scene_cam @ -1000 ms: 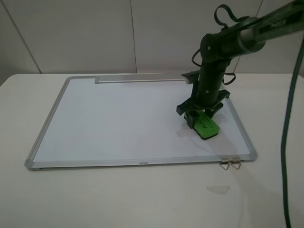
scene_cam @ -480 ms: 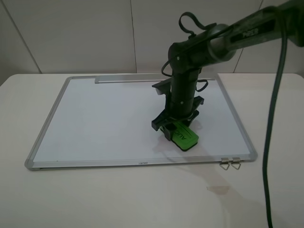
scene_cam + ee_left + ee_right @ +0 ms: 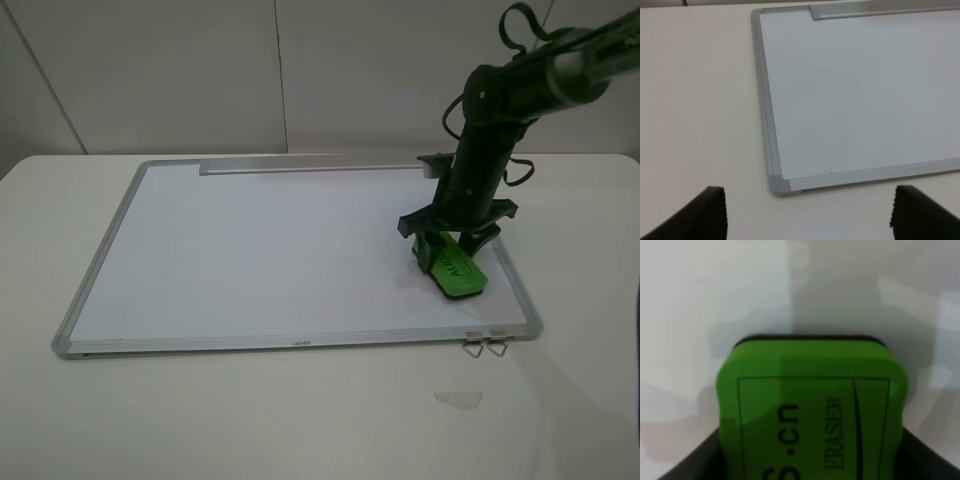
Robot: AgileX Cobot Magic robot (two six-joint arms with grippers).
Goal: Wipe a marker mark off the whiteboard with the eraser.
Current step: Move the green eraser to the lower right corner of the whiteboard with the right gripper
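Observation:
The whiteboard (image 3: 260,250) lies flat on the table, its grey tray strip (image 3: 300,166) at the far edge and two metal clips (image 3: 485,346) at the near right corner. No marker mark shows on it in any view. My right gripper (image 3: 446,250) points straight down, shut on the green eraser (image 3: 459,273), which is pressed on the board close to the right frame. The right wrist view has the eraser (image 3: 812,405) filling the space between the dark fingers (image 3: 682,467) over white board (image 3: 740,290). My left gripper (image 3: 810,220) is open and holds nothing, above the table near a corner of the whiteboard (image 3: 865,90).
The pale table (image 3: 250,420) surrounds the board. On the table in front of the clips lies a small pale scrap (image 3: 458,399). The right arm's cable (image 3: 522,25) loops above the gripper. A white wall stands behind.
The right gripper swept the eraser left toward the board's middle, then back right to the right frame, slightly farther right than a second ago.

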